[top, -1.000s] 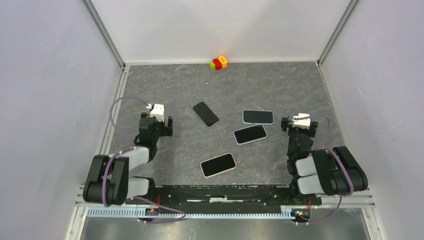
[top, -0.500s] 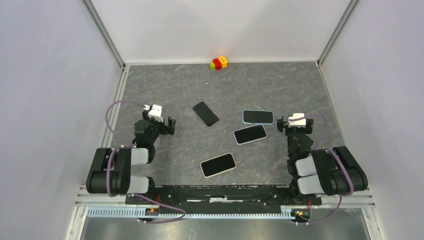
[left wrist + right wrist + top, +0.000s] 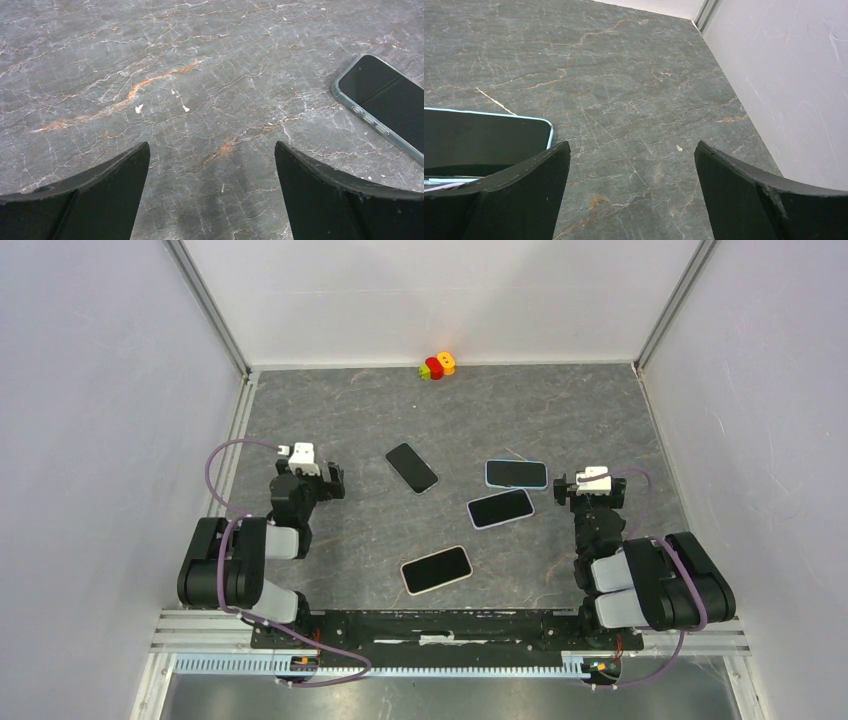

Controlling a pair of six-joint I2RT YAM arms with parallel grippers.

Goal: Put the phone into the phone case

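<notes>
Grey marbled bench [image 3: 560,410] | four dark-screened flat slabs, two of them touching: clear-rimmed [image 3: 412,468], blue-rimmed [image 3: 517,474], lilac-rimmed [image 3: 500,508], pink-rimmed [image 3: 436,569] | phone versus case not distinguishable | both jaws spread wide, nothing held.

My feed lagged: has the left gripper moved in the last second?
Yes. The left gripper has shifted slightly farther back.

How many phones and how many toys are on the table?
Phones: 4, one far left, one blue-edged, one in the middle, one white-edged nearest the arms
Toys: 1, the little red, yellow and green one at the back wall
Total: 5
</notes>
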